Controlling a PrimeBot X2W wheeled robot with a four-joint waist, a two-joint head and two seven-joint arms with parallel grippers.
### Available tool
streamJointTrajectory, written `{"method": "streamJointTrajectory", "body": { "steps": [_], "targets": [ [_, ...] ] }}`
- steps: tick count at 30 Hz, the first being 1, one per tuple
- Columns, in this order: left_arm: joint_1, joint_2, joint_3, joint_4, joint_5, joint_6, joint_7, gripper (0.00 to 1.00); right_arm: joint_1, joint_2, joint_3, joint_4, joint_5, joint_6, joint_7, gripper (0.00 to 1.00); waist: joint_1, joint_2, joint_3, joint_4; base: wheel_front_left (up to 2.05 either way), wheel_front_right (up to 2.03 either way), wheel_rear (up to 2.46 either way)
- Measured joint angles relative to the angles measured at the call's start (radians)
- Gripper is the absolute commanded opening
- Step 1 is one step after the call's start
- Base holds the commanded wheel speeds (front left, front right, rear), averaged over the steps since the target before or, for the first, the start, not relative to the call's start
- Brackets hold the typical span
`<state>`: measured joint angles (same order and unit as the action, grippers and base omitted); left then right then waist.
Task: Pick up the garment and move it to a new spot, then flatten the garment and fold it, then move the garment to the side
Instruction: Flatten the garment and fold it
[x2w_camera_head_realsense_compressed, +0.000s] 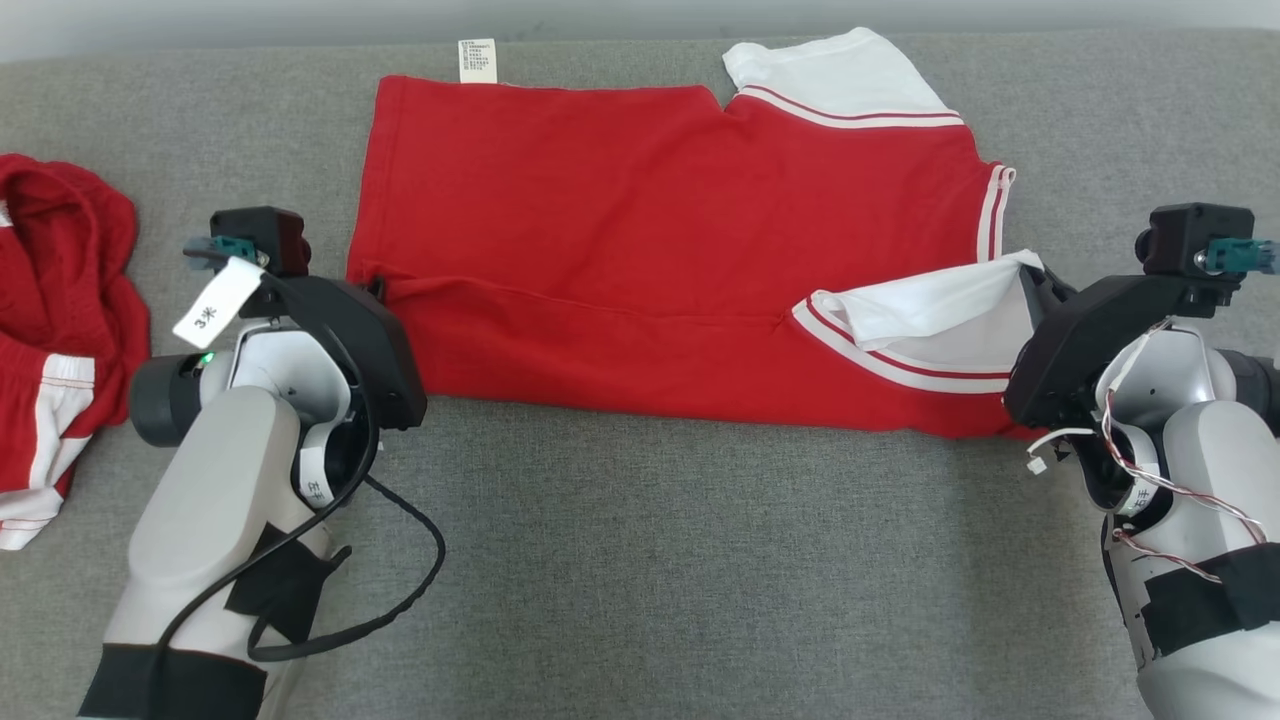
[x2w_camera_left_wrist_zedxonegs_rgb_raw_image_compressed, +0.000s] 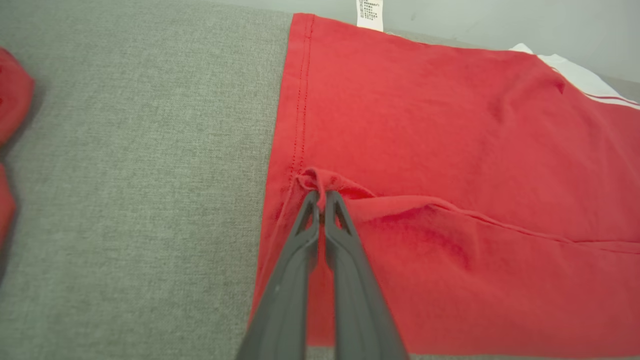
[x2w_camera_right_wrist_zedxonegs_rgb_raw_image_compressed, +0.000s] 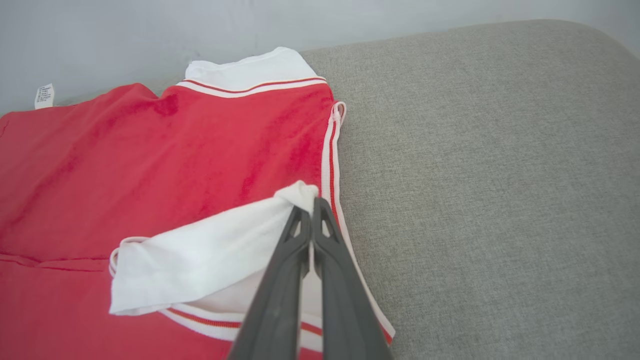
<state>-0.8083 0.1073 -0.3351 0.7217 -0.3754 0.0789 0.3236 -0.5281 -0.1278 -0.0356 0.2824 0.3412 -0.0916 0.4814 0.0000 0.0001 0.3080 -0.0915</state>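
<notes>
Folding step: left gripper (x2w_camera_left_wrist_zedxonegs_rgb_raw_image_compressed: 321, 196) and right gripper (x2w_camera_right_wrist_zedxonegs_rgb_raw_image_compressed: 311, 204) pinch the garment (x2w_camera_head_realsense_compressed: 650, 200) (one at each end); next, I think, lay both ends down evenly

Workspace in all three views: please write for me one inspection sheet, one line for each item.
Surface: grey fabric surface, flat.
Job's things: red shirt spread out, near edge partly folded over.
Clutter: second red garment crumpled at left.
End effectors: left end effector shut on shirt hem; right end effector shut on white sleeve.
Cables: black cable looping at lower left; thin wires at lower right.
Surroundings: pale wall behind.
</notes>
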Motion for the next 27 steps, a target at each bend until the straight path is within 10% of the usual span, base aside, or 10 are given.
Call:
{"method": "streamJointTrajectory", "body": {
  "steps": [2, 5, 24, 25, 26, 27],
  "targets": [
    [-0.002, -0.003, -0.001, 0.011, 0.002, 0.000, -0.007, 0.11, -0.003, 0.000, 0.004, 0.013, 0.000, 0.005, -0.004, 0.00, 0.0000, 0.0000, 0.000, 0.000, 0.00, 0.00, 0.00],
    [-0.002, -0.006, -0.002, 0.028, 0.006, 0.000, -0.018, 1.00, -0.025, 0.000, 0.006, 0.031, 0.000, 0.010, -0.020, 0.00, 0.0000, -0.0001, 0.000, 0.003, 0.00, 0.00, 0.00],
    [-0.026, -0.013, -0.002, 0.112, 0.007, -0.001, -0.079, 1.00, -0.108, -0.008, 0.000, 0.124, -0.019, 0.014, -0.131, 0.00, 0.0000, -0.0001, -0.010, 0.054, 0.00, 0.00, 0.00],
    [-0.026, -0.014, -0.002, 0.116, 0.007, -0.001, -0.082, 1.00, -0.110, -0.008, -0.001, 0.135, -0.019, 0.014, -0.133, 0.04, 0.0000, -0.0001, -0.011, 0.055, 0.00, 0.00, 0.00],
    [-0.026, -0.015, -0.002, 0.121, 0.007, -0.001, -0.086, 1.00, -0.111, -0.007, -0.002, 0.141, -0.020, 0.014, -0.141, 0.79, 0.0000, -0.0001, -0.011, 0.056, 0.00, 0.00, 0.00],
    [-0.026, -0.015, -0.002, 0.127, 0.007, -0.001, -0.088, 1.00, -0.111, -0.007, -0.005, 0.145, -0.020, 0.012, -0.149, 1.00, 0.0000, -0.0001, -0.012, 0.058, 0.00, 0.00, 0.00]
  ]
}}
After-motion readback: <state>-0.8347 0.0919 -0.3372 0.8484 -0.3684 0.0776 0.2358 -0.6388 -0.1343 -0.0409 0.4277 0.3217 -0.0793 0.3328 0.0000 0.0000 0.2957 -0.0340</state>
